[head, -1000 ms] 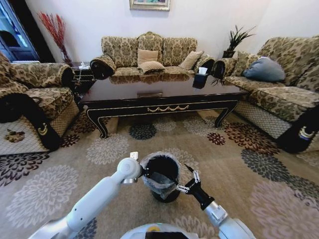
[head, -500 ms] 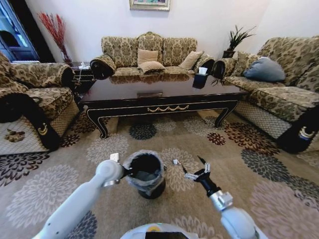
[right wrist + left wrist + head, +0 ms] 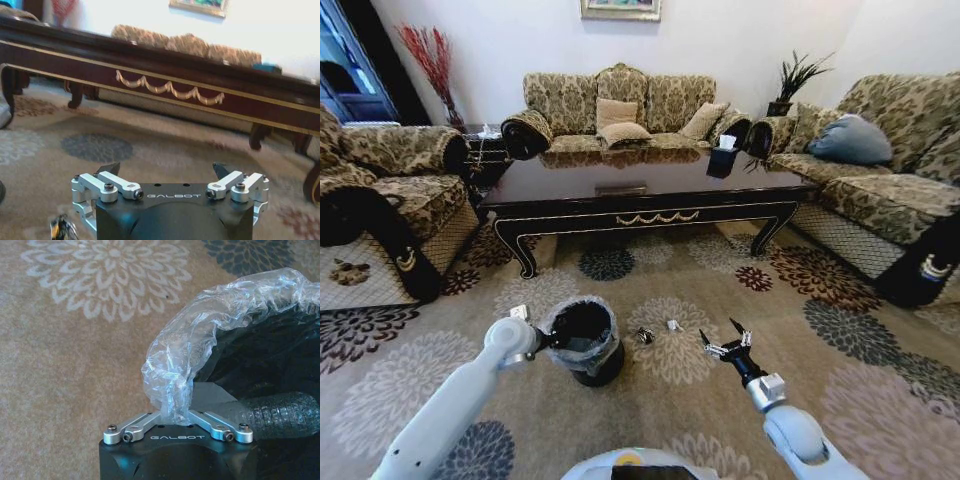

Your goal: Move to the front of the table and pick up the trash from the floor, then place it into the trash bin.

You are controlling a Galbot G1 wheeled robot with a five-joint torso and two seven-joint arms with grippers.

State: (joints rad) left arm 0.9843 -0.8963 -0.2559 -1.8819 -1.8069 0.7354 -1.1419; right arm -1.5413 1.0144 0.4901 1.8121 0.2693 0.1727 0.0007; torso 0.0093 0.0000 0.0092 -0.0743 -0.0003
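The black trash bin (image 3: 584, 345) with its crinkled clear liner stands on the flowered carpet floor (image 3: 650, 290) in front of the dark wooden table (image 3: 640, 193). My left gripper (image 3: 546, 340) is shut on the bin's rim; the left wrist view shows its fingers (image 3: 141, 423) pinching the liner (image 3: 172, 365) over the rim (image 3: 235, 310). Two small trash scraps (image 3: 644, 335) (image 3: 672, 325) lie on the carpet just right of the bin. To their right my right gripper (image 3: 727, 338) hovers low, open and holding nothing (image 3: 165, 172). One scrap (image 3: 60, 227) shows beside it.
Patterned sofas ring the carpet: one behind the table (image 3: 620, 110), one at the left (image 3: 390, 190), one at the right (image 3: 890, 180). The table's carved legs (image 3: 523, 255) and gold-trimmed apron (image 3: 170, 87) stand just ahead.
My left arm has swung the bin to the left, uncovering the two scraps. The right gripper has moved right and forward, staying open.
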